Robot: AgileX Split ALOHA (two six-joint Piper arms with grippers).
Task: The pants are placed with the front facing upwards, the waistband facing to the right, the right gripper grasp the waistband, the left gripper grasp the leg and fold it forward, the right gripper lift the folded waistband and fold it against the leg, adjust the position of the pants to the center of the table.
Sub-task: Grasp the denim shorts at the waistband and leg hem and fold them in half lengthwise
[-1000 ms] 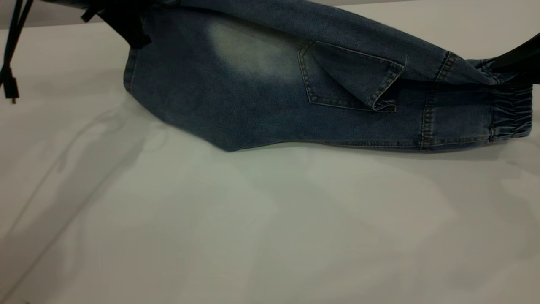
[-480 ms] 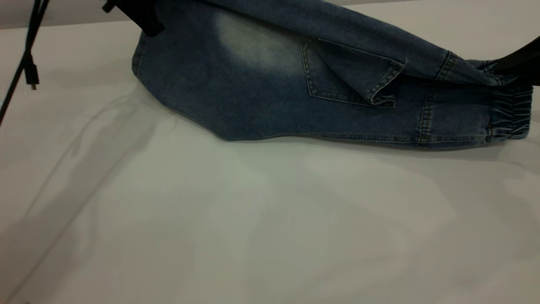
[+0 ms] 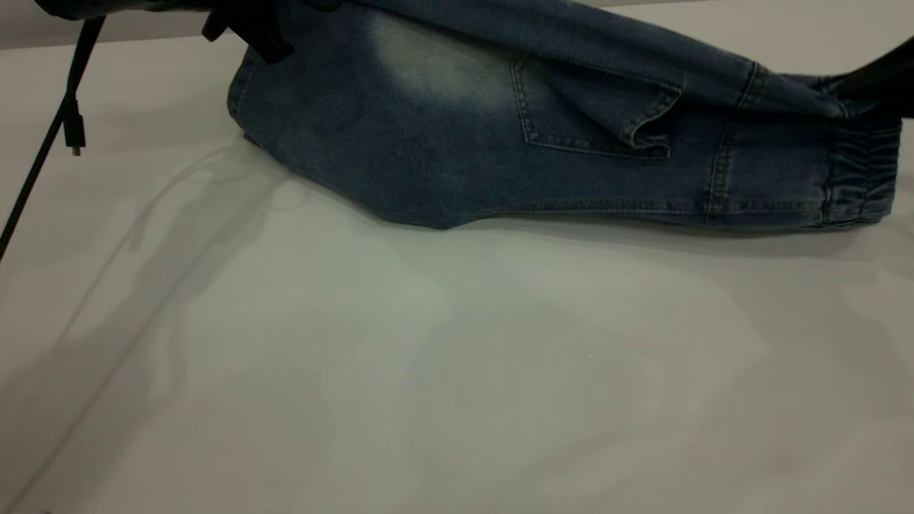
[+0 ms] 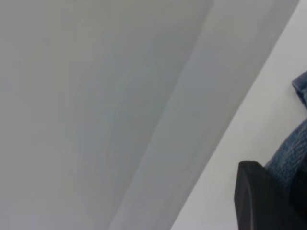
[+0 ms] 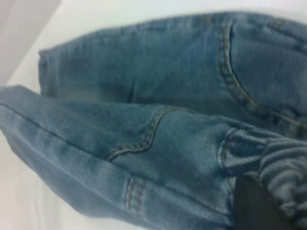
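Observation:
The blue denim pants point(image 3: 457, 143) hang stretched between my two grippers above the white table point(image 3: 457, 371), lower edge resting on it, a back pocket point(image 3: 593, 114) facing the exterior camera. My left gripper point(image 3: 250, 28) is at the upper left, shut on the leg end; in the left wrist view one dark finger point(image 4: 261, 199) presses against denim point(image 4: 293, 153). My right gripper point(image 3: 875, 82) at the right edge is shut on the ruched waistband point(image 3: 864, 178). In the right wrist view the waistband point(image 5: 283, 172) bunches over a dark finger point(image 5: 254, 206), and the pants point(image 5: 144, 134) stretch away from it.
A black cable point(image 3: 71, 128) with a small plug hangs from the left arm over the table's left side. The wide near half of the table carries only soft shadows. The table's far edge point(image 3: 143, 41) runs just behind the left gripper.
My left gripper has moved right with the leg end. The pants' lower edge has slid farther back on the table. The hanging cable swung right. The right gripper barely moved.

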